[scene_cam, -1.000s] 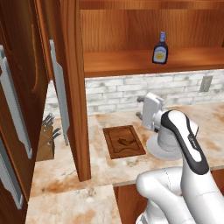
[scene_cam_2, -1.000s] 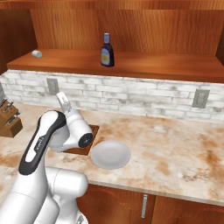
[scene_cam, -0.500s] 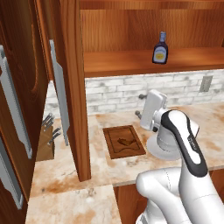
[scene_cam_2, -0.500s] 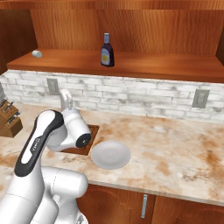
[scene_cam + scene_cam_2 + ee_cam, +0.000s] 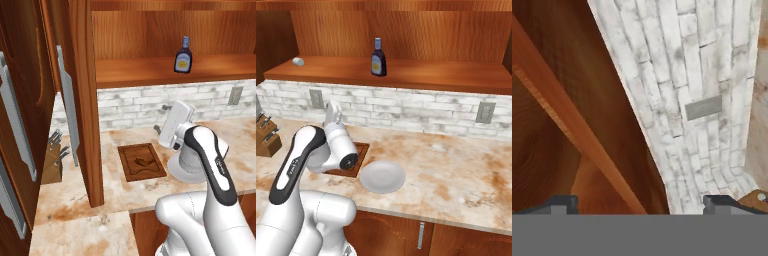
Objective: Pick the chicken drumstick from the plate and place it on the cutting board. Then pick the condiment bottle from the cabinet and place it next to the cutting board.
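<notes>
The condiment bottle (image 5: 183,55) stands upright on the shelf of the cabinet (image 5: 150,70), a small dark bottle with a blue cap, a narrow neck and a pale label on its rounded body; from the right base view it (image 5: 378,57) sits left of the shelf's middle, well apart from a small pale object (image 5: 298,61) near the shelf's left end. The print on the label is too small for me to read.

On the tabletop (image 5: 456,175) below, the cutting board (image 5: 141,161) is a dark brown rectangle with a groove along its edge, and the chicken drumstick (image 5: 142,162) lies on it as a small dark curved shape, hard to tell from the wood. From the right, my arm covers most of the board (image 5: 358,152). The white plate (image 5: 382,176) sits just beside the board, bare; from the left it (image 5: 187,170) is largely hidden behind my arm.

My pincer (image 5: 332,111) is raised above the board, pointing toward the brick wall (image 5: 687,100), its fingers (image 5: 717,202) spread wide with nothing between them. In the left base view its fingers are mostly hidden behind my wrist. A knife block (image 5: 54,161) stands at the left, partly behind the open cabinet door (image 5: 82,100).
</notes>
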You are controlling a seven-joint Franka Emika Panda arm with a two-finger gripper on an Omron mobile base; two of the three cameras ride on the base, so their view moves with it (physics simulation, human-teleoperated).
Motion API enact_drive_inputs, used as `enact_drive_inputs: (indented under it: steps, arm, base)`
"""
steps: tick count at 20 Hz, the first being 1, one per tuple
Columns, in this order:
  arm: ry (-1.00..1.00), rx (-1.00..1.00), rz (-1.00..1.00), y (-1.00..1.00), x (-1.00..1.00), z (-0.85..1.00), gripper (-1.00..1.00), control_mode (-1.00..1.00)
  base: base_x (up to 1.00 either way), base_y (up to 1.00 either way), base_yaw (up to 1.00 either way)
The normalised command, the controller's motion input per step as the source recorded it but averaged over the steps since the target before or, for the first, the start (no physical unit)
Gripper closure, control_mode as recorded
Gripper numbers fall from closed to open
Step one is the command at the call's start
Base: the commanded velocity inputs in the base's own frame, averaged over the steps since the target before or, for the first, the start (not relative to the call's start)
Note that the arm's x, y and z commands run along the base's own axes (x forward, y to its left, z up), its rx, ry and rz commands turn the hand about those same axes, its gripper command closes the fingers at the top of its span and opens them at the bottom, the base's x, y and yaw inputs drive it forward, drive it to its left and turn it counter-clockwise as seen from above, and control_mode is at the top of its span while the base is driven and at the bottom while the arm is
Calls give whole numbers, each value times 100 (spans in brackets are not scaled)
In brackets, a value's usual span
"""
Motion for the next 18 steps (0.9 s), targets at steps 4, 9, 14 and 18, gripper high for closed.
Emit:
enact_drive_inputs:
  steps: [4,9,14,18]
  arm:
    - [8,19,0,0,-11,12,-100,-100]
    - [7,19,0,0,-12,15,-100,-100]
    - [8,19,0,0,-12,16,-100,-100]
    - [8,18,0,0,-10,17,-100,-100]
  base:
    - [0,0,0]
    - [0,0,0]
    - [0,0,0]
    - [0,0,0]
